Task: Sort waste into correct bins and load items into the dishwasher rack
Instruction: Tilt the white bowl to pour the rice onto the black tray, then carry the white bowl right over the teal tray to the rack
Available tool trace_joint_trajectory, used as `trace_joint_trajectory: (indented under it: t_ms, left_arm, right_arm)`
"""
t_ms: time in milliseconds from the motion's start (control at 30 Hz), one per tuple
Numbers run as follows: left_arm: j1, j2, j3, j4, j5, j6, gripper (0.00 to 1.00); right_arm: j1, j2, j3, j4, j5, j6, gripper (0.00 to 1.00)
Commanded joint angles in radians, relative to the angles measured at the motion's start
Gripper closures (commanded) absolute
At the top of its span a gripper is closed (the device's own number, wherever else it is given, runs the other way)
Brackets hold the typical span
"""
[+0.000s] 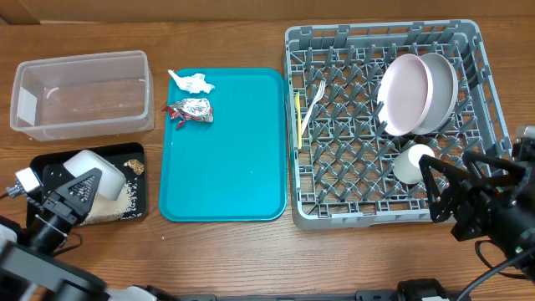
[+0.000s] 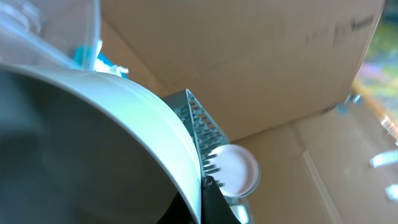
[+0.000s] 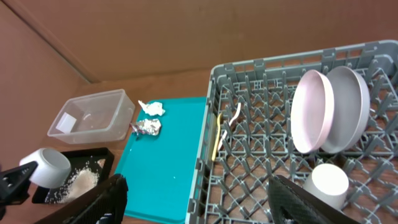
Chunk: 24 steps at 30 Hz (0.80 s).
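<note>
Your left tool (image 1: 84,186) is clenched on the rim of the pale grey bowl (image 1: 99,161), tilted above the black tray (image 1: 142,205) holding loose rice (image 1: 113,205). Your right tool (image 1: 435,191) hangs released over the dishwasher rack (image 1: 334,219), high above the white cup (image 1: 411,163). Two plates (image 1: 405,92) stand inside.

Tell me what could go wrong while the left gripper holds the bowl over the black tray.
The left gripper seems to pinch the bowl by its rim only, so it may slip.
The rice lies by the edge of the black tray; more grains could spill onto the table.
The open right gripper hovers high above the cup, well clear of it.
</note>
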Motion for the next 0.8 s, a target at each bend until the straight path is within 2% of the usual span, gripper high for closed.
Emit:
trace_joint_trajectory:
  t_ms: [0, 67, 200, 367, 433, 467, 533, 667, 767]
  left_arm:
    - [-0.05, -0.19, 0.05, -0.007, -0.005, 0.05, 0.96]
    - [-0.111, -0.312, 0.13, -0.006, -0.019, -0.04, 0.96]
    - [-0.192, -0.439, 0.338, 0.0, -0.075, -0.225, 0.96]
    - [-0.304, -0.498, 0.648, 0.214, -0.382, -0.934, 0.96]
    - [-0.376, -0.514, 0.684, 0.339, -0.381, -1.051, 0.96]
    - [-0.441, -0.517, 0.685, 0.445, -0.384, -1.168, 0.96]
    - [-0.577, -0.499, 0.684, 0.592, -0.412, -1.323, 0.96]
    - [-0.851, -0.419, 0.684, 0.795, -0.536, -1.471, 0.96]
    - [-1.103, -0.32, 0.684, 0.925, -0.721, -1.525, 0.96]
  right_arm:
    - [0.004, -0.004, 0.003, 0.024, 0.004, 0.007, 0.24]
    - [0.004, -0.004, 0.003, 0.046, -0.018, 0.007, 0.24]
    - [0.004, -0.004, 0.003, 0.046, -0.019, 0.007, 0.24]
    - [0.004, -0.004, 0.003, 0.051, -0.021, 0.007, 0.23]
    - [0.004, -0.004, 0.003, 0.056, -0.017, 0.007, 0.23]
    - [0.004, -0.004, 0.003, 0.061, -0.017, 0.012, 0.23]
    - [0.004, -0.004, 0.003, 0.071, -0.017, 0.048, 0.22]
    - [0.004, -0.004, 0.003, 0.097, 0.006, 0.072, 0.22]
    - [0.004, -0.004, 0.003, 0.113, 0.006, 0.072, 0.21]
